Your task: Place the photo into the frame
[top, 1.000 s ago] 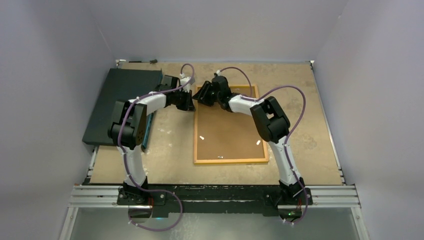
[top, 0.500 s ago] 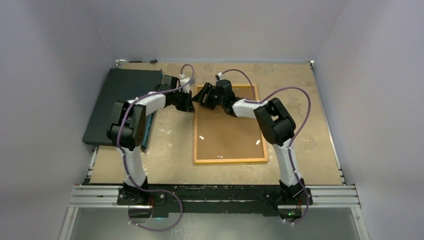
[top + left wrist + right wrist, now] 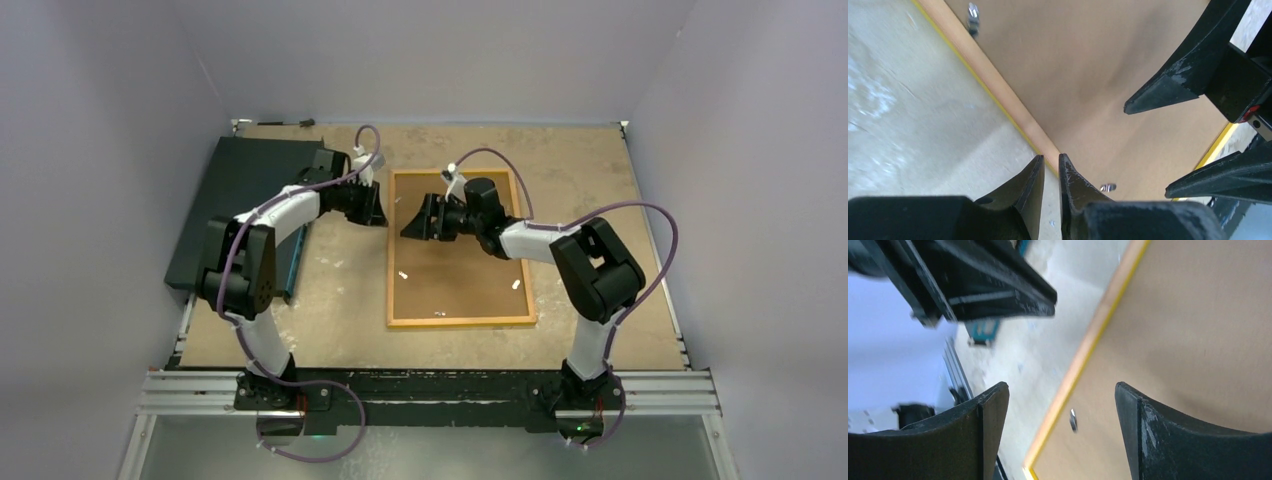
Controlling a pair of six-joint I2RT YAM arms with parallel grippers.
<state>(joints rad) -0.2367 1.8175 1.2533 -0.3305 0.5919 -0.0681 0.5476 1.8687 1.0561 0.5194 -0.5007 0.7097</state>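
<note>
**Both jaws empty at the frame (image 3: pixel 998 85)**

My left gripper (image 3: pixel 1050 159) is barely apart, empty, beside the rim. The right gripper (image 3: pixel 1060 386) gapes, empty, over the backing (image 3: pixel 460 260). The frame lies face down. The photo (image 3: pixel 293 262), I think, is the blue sheet by the slab (image 3: pixel 230 200). I'd turn the tabs (image 3: pixel 404 274) gently first.

A robotics lab cell: plain grey walls (image 3: pixel 90 120) box in a table (image 3: pixel 590 180) edged by an aluminium rail (image 3: pixel 440 392).

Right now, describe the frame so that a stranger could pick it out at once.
On the tan table, look at the middle. The frame lies flat there, a thin yellow-orange border around a brown backing board. The dark slab on the left has no such bright border.
</note>
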